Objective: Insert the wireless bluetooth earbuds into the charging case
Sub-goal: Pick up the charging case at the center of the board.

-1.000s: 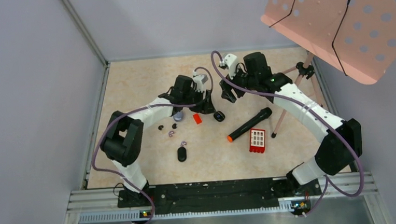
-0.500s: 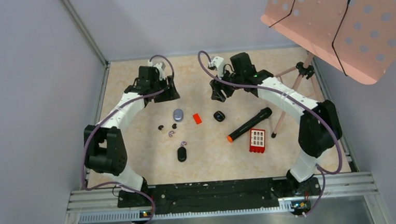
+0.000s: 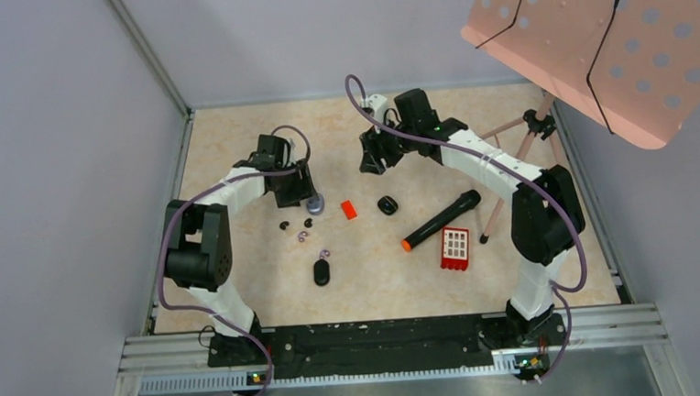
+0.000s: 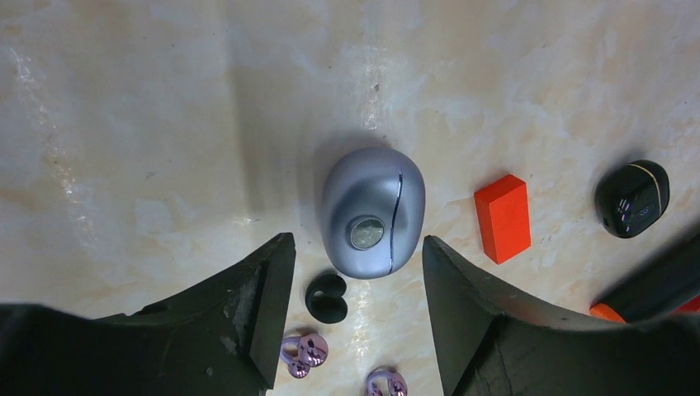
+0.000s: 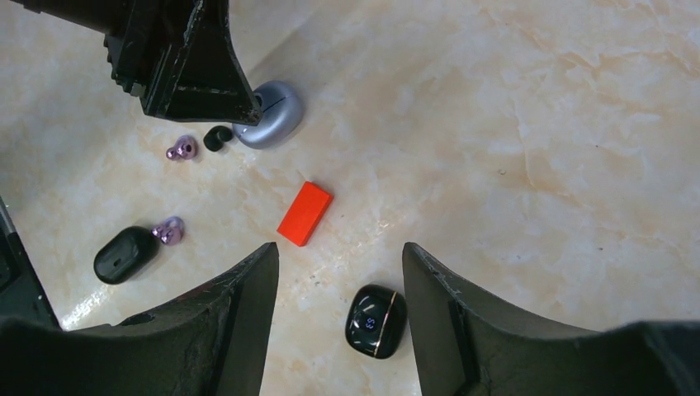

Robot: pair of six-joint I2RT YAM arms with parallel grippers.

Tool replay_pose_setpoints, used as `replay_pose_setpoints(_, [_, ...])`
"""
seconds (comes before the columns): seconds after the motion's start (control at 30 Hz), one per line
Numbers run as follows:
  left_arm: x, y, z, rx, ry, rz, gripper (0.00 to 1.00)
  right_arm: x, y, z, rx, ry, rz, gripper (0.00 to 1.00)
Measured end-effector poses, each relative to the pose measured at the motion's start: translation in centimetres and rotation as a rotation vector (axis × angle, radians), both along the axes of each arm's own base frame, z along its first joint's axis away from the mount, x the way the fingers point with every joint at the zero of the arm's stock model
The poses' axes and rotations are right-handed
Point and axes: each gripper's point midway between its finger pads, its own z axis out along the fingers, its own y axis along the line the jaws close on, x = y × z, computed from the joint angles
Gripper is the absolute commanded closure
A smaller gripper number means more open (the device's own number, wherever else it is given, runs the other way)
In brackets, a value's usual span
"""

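Note:
A closed grey-blue charging case (image 4: 373,211) lies on the table just ahead of my left gripper (image 4: 357,243), which is open and empty. Between its fingers lies a black earbud (image 4: 327,299), with two purple earbuds (image 4: 300,353) (image 4: 386,384) closer to the wrist. From above, the left gripper (image 3: 295,192) hovers beside that case (image 3: 314,203). My right gripper (image 5: 340,247) is open and empty above a closed black gold-rimmed case (image 5: 376,321). In the top view the right gripper (image 3: 369,160) is behind this black case (image 3: 386,205).
A red block (image 3: 349,210) lies between the two cases. A black oval case (image 3: 321,272) sits nearer the bases, a purple earbud (image 3: 324,254) beside it. A black microphone with an orange tip (image 3: 439,220), a red box (image 3: 455,248) and a pink music stand (image 3: 612,35) are at the right.
The left arm swung to the back left, then came forward to the grey-blue case. The right gripper moved left. Both sets of jaws narrowed a little.

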Motion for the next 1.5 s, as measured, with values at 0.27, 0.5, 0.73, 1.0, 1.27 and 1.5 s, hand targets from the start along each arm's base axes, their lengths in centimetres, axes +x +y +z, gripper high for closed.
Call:
replay_pose_setpoints(0.27, [-1.2,-1.6,-0.4,-0.026,0.020,-0.055,0.36,-0.2,0.2,-0.2,0.020,0.034,-0.022,0.43])
replay_pose_setpoints(0.5, [-3.2,-4.5,-0.9,-0.055,0.034,-0.165,0.36,-0.2,0.4,-0.2,0.037,0.050,-0.033,0.43])
replay_pose_setpoints(0.73, [-4.0,-5.3,-0.3,-0.058,0.017,-0.220,0.38,-0.3,0.8,-1.0,0.039,0.060,-0.001,0.47])
replay_pose_setpoints(1.0, [-2.7,1.9,7.4,-0.065,-0.094,-0.072,0.37,-2.0,2.6,-2.1,0.054,-0.107,0.333,0.41])
replay_pose_setpoints(1.27, [-2.7,6.9,10.5,-0.085,-0.156,0.062,0.39,-0.1,8.7,-5.6,-0.012,-0.354,0.657,0.39])
replay_pose_setpoints(1.5, [-3.4,10.5,11.9,-0.099,-0.185,0.177,0.39,0.8,11.1,-11.7,-0.129,-0.420,0.830,0.38])
